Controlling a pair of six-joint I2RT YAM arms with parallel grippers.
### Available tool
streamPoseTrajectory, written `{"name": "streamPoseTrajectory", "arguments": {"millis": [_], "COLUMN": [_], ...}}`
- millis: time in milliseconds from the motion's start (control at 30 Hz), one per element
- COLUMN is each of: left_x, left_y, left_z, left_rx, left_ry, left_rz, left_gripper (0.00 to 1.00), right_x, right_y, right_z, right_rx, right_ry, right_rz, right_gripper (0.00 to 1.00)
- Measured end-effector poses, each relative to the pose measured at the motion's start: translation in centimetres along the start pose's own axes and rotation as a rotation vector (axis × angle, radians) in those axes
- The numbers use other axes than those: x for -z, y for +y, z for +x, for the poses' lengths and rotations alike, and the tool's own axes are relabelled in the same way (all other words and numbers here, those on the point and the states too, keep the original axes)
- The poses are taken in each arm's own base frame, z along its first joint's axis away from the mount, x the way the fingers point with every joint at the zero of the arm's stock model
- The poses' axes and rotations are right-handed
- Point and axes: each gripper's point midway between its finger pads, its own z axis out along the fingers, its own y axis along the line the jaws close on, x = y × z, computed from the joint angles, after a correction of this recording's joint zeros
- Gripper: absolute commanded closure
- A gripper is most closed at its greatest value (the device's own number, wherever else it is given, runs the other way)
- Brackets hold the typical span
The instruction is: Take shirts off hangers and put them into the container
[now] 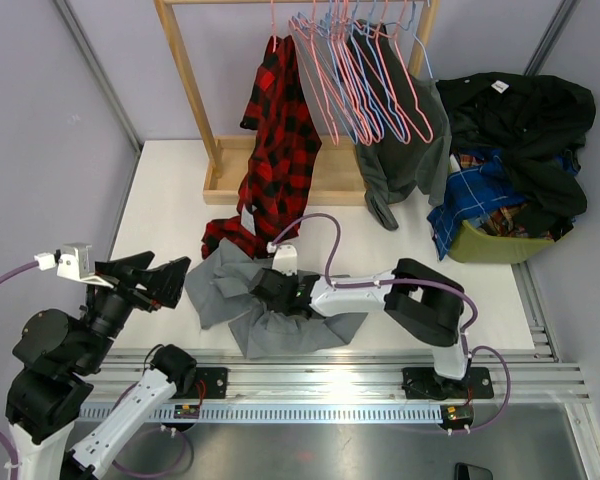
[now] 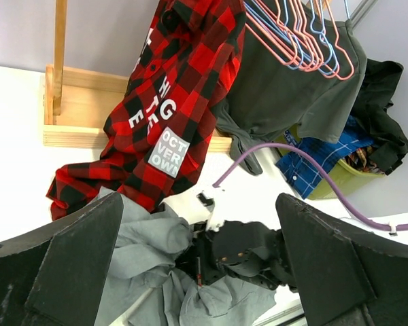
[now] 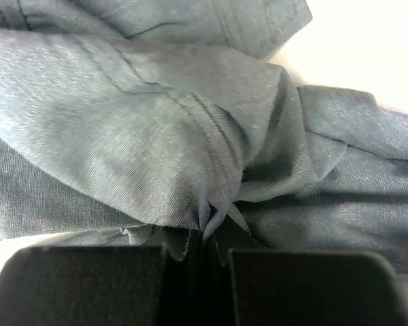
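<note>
A light grey shirt [image 1: 225, 290] [image 3: 156, 122] lies crumpled on the white table, off any hanger. My right gripper [image 1: 270, 290] [image 3: 207, 251] is shut on a pinched fold of it. My left gripper [image 1: 165, 280] [image 2: 198, 200] hangs open and empty to its left, above the table. A red-and-black plaid shirt [image 1: 280, 130] [image 2: 183, 88] droops from the rail down onto the table. A dark grey shirt [image 1: 400, 160] [image 2: 279, 95] hangs among several pink and blue wire hangers [image 1: 365, 70] [image 2: 299, 34]. The yellow-green container [image 1: 485, 245] [image 2: 340, 180] stands at the right, heaped with clothes.
The wooden rack [image 1: 190, 80] stands at the back, with its base [image 1: 230, 175] on the table. A black shirt [image 1: 520, 110] and blue plaid cloth [image 1: 470, 195] spill over the container. A purple cable [image 1: 325, 240] arcs above the right arm.
</note>
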Motion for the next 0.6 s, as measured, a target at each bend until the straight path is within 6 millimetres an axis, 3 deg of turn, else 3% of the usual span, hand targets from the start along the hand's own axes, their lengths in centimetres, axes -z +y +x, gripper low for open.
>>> {"name": "streamPoseTrajectory", "arguments": {"millis": [200, 333, 467, 533, 600], "left_x": [0.1, 0.1, -0.1, -0.3, -0.6], "left_y": [0.0, -0.2, -0.5, -0.7, -0.9], "left_z": [0.0, 0.1, 0.3, 0.4, 0.5], "left_rx": [0.005, 0.011, 0.018, 0.022, 0.027], "left_ry": [-0.001, 0.001, 0.015, 0.025, 0.033], "left_rz": [0.005, 0.012, 0.024, 0.03, 0.037], "left_gripper": [0.01, 0.01, 0.01, 0.01, 0.01], "right_x": [1.2, 3.3, 6.8, 8.8, 10.7], "right_y": [-1.8, -7.0, -13.6, -15.6, -17.2], "right_z": [-0.2, 0.3, 1.2, 0.2, -2.0], "right_rx": [-0.184, -0.268, -0.244, -0.242, -0.283], "right_ry": [-0.035, -0.018, 0.004, -0.018, -0.073], "right_rz": [-0.018, 0.082, 0.279, 0.331, 0.348], "right_gripper": [1.0, 1.0, 1.0, 1.0, 1.0]}}
